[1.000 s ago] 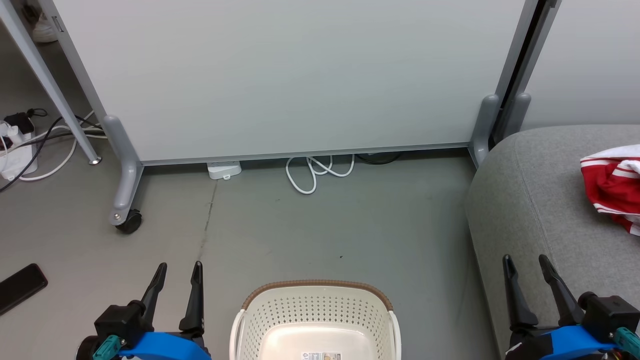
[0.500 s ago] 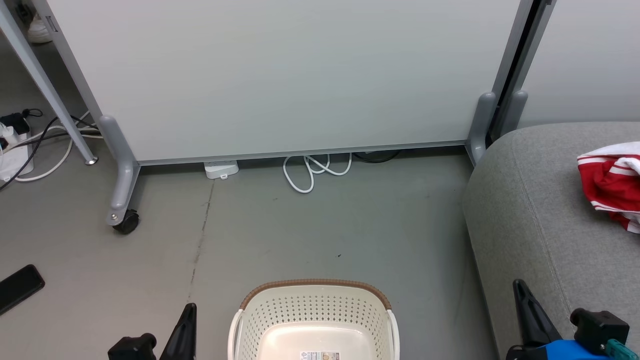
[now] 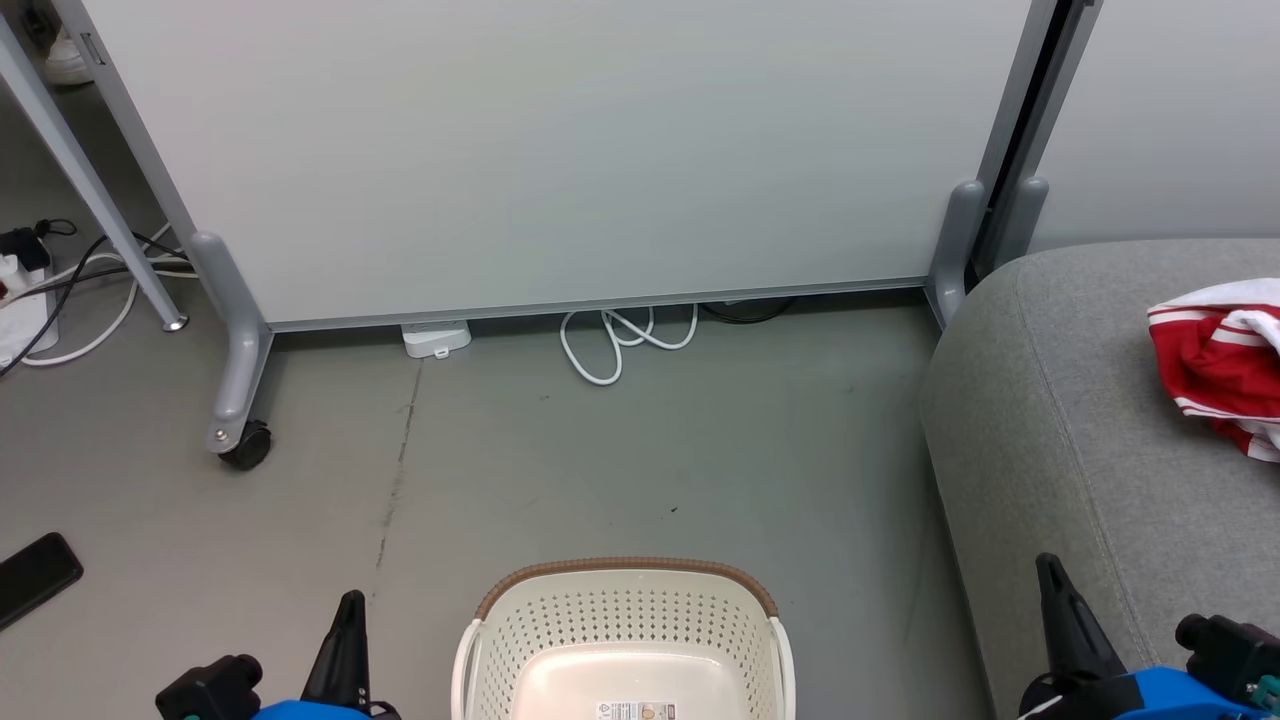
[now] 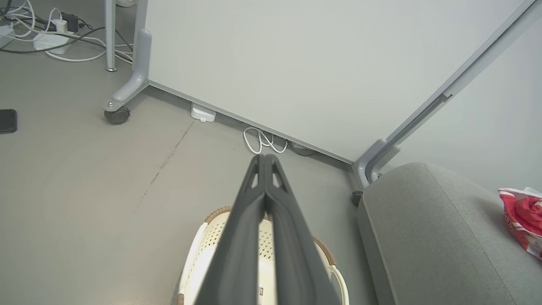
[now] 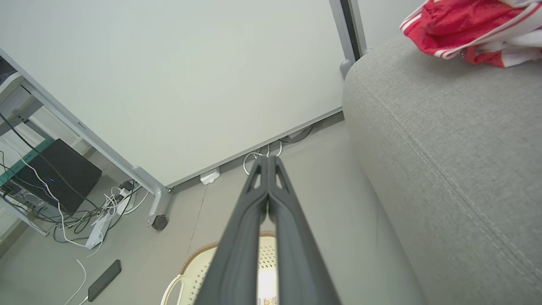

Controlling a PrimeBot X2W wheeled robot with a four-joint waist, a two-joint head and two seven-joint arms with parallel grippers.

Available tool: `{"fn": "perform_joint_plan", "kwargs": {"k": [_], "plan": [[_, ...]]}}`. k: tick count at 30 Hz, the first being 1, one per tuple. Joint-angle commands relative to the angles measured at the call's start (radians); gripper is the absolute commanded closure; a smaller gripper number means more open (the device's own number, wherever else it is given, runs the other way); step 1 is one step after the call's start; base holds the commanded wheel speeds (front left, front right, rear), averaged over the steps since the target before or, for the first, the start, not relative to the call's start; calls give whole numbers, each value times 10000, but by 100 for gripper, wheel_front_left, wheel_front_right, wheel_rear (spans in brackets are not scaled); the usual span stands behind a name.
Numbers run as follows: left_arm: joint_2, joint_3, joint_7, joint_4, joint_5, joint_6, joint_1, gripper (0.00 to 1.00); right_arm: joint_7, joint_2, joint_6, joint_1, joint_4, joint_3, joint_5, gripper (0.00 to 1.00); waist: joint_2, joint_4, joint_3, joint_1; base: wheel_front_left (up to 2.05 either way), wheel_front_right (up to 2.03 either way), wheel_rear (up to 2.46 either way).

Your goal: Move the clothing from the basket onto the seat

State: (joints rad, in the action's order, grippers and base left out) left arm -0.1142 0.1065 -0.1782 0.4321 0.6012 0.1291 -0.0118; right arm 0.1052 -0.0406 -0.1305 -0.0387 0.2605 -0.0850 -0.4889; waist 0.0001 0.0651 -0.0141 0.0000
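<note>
your left gripper [image 3: 350, 605] sits low at the head view's lower left, fingers pressed together and pointing up. your right gripper [image 3: 1048, 572], low at the lower right, is likewise closed on nothing.

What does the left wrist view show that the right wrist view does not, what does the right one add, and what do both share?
Left wrist view's own: the shut left claw and a small dark caster beside the end of the couch. Right wrist view's own: the shut right claw and a black box amid tangled cables. Shared: the cream basket, the grey couch with red clothing lying on it, the dark phone on the floor, the white cable loop and the pale partition.
</note>
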Motion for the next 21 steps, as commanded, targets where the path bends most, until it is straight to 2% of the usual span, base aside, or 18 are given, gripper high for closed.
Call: {"fn": "perform_joint_plan", "kwargs": {"k": [1, 21], "plan": [[-12, -130, 75, -223, 342, 4, 357, 100, -80, -43, -1, 327, -175, -35, -394, 100, -1, -7, 2, 0, 0, 0, 0], [160, -703, 851, -689, 2999, 9, 613, 100, -656, -67, -2, 671, -189, -106, -3344, 100, -1, -127, 34, 0, 0, 0, 0]]}}
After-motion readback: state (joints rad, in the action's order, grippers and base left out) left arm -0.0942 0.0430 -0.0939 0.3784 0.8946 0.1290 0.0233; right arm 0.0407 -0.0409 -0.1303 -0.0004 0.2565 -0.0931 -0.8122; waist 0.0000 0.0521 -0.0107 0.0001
